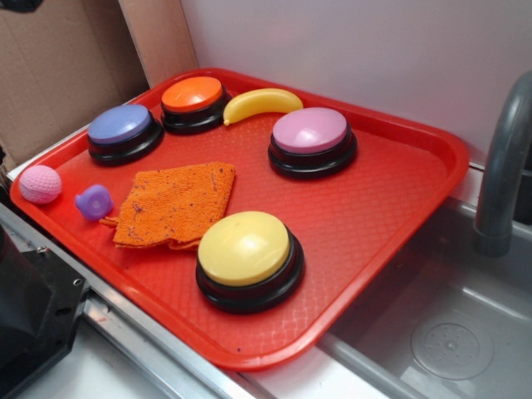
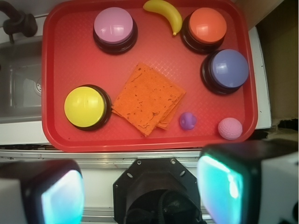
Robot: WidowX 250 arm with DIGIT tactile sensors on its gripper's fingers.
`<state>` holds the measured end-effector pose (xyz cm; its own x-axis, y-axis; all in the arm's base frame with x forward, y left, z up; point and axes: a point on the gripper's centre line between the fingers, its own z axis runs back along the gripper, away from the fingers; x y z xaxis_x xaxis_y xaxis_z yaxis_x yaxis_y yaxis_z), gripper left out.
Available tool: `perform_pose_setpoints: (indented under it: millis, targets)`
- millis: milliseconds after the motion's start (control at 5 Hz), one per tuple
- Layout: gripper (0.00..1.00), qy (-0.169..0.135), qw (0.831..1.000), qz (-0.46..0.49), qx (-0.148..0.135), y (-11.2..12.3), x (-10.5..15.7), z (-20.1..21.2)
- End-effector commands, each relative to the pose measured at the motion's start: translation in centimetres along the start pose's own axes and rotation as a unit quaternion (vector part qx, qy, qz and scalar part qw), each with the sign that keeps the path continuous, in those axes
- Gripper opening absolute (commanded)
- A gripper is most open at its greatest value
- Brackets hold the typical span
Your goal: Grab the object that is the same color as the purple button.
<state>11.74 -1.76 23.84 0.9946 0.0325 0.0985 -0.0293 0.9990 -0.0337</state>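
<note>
The small periwinkle rubbery toy [image 1: 94, 202] lies on the red tray [image 1: 374, 208] near its left corner, between the pink dimpled ball [image 1: 40, 184] and the orange cloth [image 1: 174, 204]. In the wrist view the toy [image 2: 188, 121] lies near the tray's near edge, left of the pink ball [image 2: 230, 128]. The purple button [image 1: 124, 131] stands at the tray's back left; in the wrist view it [image 2: 227, 70] is on the right. My gripper [image 2: 140, 191] hangs high above the robot base, outside the tray, jaws wide apart and empty. It is out of the exterior view.
On the tray also stand an orange button [image 1: 194, 101], a pinkish-lilac button [image 1: 312, 140] and a yellow button [image 1: 247, 258], with a yellow banana [image 1: 261, 103] at the back. A grey sink [image 1: 449, 332] with a faucet [image 1: 503, 166] lies right of the tray. The black robot base [image 2: 159, 191] is below.
</note>
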Motion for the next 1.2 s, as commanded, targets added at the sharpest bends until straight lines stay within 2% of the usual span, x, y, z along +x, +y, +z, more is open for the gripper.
perform_pose_setpoints:
  millis: [0, 400, 600, 1000]
  targets:
    - [1.0, 0.0, 1.0, 0.0, 0.0, 0.0, 0.0, 0.0]
    - [1.0, -0.021, 0.992, 0.126, -0.023, 2.0, 0.1, -3.3]
    - [1.0, -0.022, 0.98, 0.197, -0.003, 3.4, 0.1, -7.2]
    - [1.0, -0.035, 0.937, 0.346, 0.036, 6.5, -0.1, -14.1]
